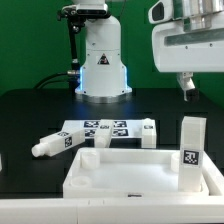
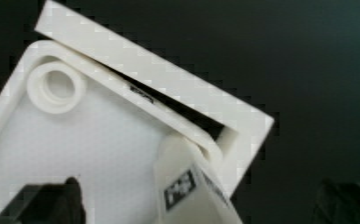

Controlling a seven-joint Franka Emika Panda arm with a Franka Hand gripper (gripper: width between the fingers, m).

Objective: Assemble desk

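Gripper [image 1: 187, 92]: hanging with jaws spread wide, grasping nothing, above and apart from the upright leg [image 1: 192, 143] that is standing at the tabletop panel's [image 1: 130, 183] corner on the exterior view's right. Another leg [image 1: 55, 143] is lying on the black table [image 1: 30, 110], just beside the marker board [image 1: 105, 129]. One round corner socket [image 2: 56, 85] of the panel is showing in the wrist view.

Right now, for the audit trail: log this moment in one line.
gripper: open, empty, above upright leg | upright leg: at tabletop corner | loose leg: lying beside marker board
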